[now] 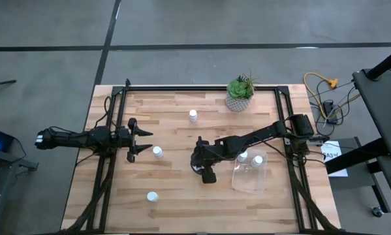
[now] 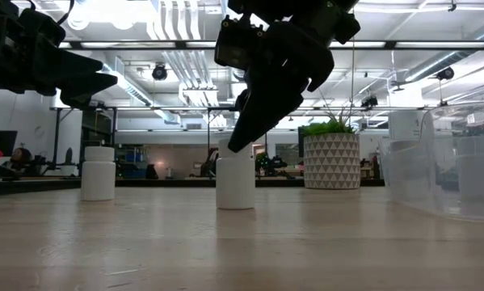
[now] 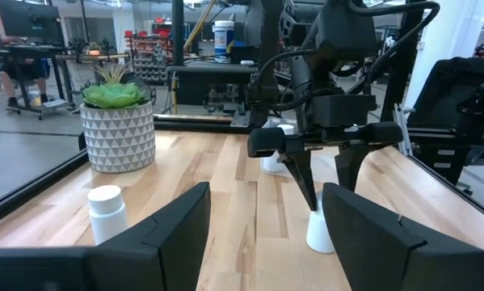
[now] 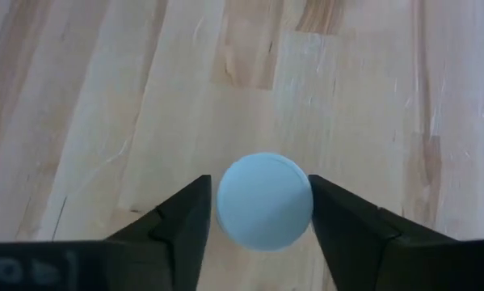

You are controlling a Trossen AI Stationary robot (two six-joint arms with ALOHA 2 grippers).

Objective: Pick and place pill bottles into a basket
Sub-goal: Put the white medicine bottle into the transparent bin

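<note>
A white pill bottle (image 2: 235,182) stands upright on the table near its middle, with my right gripper (image 4: 262,222) shut on its cap. From above, that gripper (image 1: 200,168) hides the bottle. Three more pill bottles stand free on their bases: one far (image 1: 193,115), one by my left gripper (image 1: 157,152), one near the front (image 1: 152,196). The clear basket (image 1: 250,184) sits right of centre with two bottles (image 1: 243,155) (image 1: 257,160) in it. My left gripper (image 1: 141,140) waits open at the table's left. My right gripper has the bottle's round cap (image 4: 264,200) between its two fingers, one finger (image 4: 195,217) on each side of the cap. The fingers slant down at it from above and from the table's right. The bottle stands upright with its base on the table (image 3: 318,234).
A potted green plant (image 1: 239,93) stands at the table's far edge, right of centre. A black frame (image 1: 202,87) runs along the far and side edges. Bare wood lies between the near bottle and the basket.
</note>
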